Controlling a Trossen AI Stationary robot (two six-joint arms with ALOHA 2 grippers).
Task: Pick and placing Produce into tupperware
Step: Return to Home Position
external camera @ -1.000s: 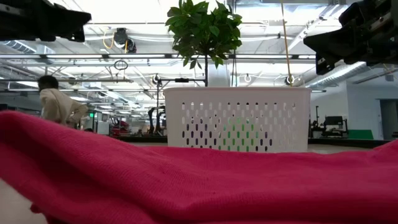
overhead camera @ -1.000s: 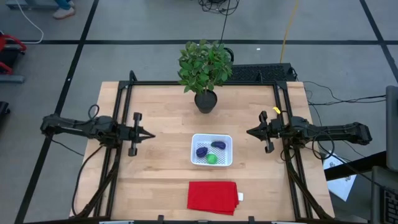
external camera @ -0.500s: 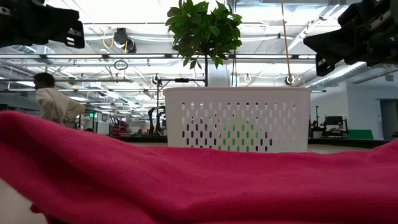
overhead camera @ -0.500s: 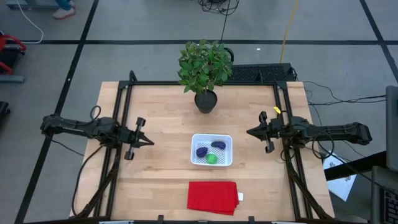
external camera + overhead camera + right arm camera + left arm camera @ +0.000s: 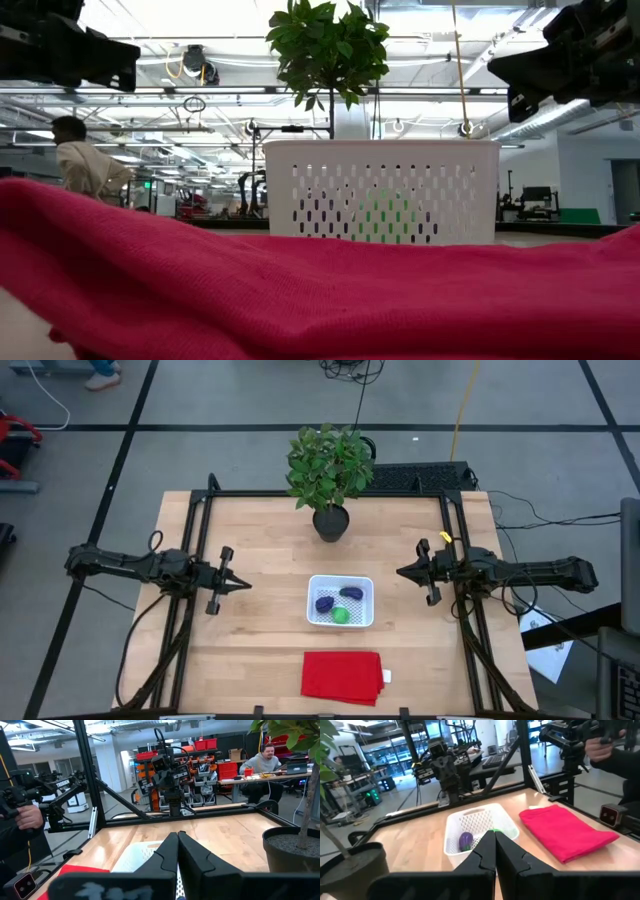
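The white perforated container (image 5: 340, 601) stands on the table's middle. In it lie two dark purple pieces (image 5: 325, 604) (image 5: 351, 593) and a bright green round piece (image 5: 341, 615). The left wrist view shows the container (image 5: 472, 822) with a purple piece (image 5: 465, 839). My left gripper (image 5: 245, 584) is shut and empty, above the table left of the container. My right gripper (image 5: 400, 572) is shut and empty, above the table right of the container. Both point toward the container.
A potted leafy plant (image 5: 330, 472) stands at the far middle. A folded red cloth (image 5: 342, 677) lies near the front edge, below the container. A black frame (image 5: 200, 500) runs around the table. People show in the room beyond.
My left gripper has moved a little toward the table's near edge and toward the container, and has turned about its own axis. My right arm has kept still.
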